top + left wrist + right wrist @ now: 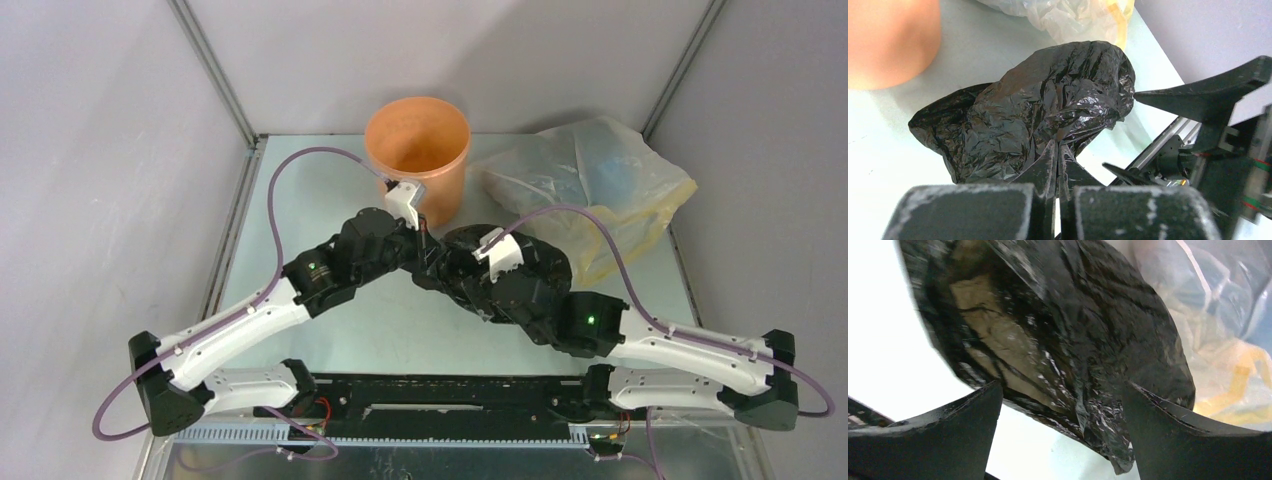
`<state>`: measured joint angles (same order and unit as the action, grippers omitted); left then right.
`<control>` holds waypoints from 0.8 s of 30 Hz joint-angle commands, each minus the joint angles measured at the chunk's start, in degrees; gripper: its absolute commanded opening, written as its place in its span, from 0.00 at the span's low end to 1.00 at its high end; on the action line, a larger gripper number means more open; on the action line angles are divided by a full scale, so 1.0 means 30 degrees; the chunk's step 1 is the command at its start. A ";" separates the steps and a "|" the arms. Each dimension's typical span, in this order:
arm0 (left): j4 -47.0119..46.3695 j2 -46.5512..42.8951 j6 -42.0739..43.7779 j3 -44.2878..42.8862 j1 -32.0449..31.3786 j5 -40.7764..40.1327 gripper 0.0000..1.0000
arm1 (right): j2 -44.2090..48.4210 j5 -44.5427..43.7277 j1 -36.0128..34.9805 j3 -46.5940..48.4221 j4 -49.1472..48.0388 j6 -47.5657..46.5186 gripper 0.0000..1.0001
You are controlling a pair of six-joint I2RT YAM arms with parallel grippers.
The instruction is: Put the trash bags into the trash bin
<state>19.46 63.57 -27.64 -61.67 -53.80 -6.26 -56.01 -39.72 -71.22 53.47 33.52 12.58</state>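
**Trash bag (1048,100) pinched, not yet binned**

It hangs crumpled above the table (883,165), near the orange trash bin (450,185). My left gripper (1055,160) pinches a fold; my right gripper (1062,390) gapes wide around it. Lifting and dropping remain, I judge.

Crinkled gloss among smooth plastics

The trash bag (1048,100) is thin black plastic, glossy and heavily creased. At twelve o'clock, the trash bin (417,150) is smooth orange plastic; at two o'clock, a wrinkled translucent yellowish plastic bag (600,180). The table (400,340) looks smooth, pale and matt.
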 commanded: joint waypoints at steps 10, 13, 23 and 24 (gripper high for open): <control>0.0542 -0.0746 -0.0582 -0.0341 0.1107 0.0849 0.00 | -0.0963 -0.3058 0.3290 -0.3523 -0.1894 0.3157 0.82; 0.0836 -0.1119 -0.0474 -0.0100 0.1331 0.0571 0.00 | -0.0019 -0.2500 0.4497 -0.3851 -0.2097 0.2982 0.69; 0.2095 -0.1640 0.0149 -0.0564 0.2216 -0.0129 0.00 | 0.4177 0.0882 0.5598 -0.3078 -0.1910 0.1537 0.02; 0.2275 -0.1601 0.0269 -0.0771 0.2276 -0.0079 0.00 | 0.4359 0.1209 0.5692 -0.2778 -0.1790 0.1321 0.00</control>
<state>24.40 59.55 -28.45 -61.60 -47.75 -5.72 -45.47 -41.39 -55.24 41.12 29.23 18.24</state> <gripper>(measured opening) 0.003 0.065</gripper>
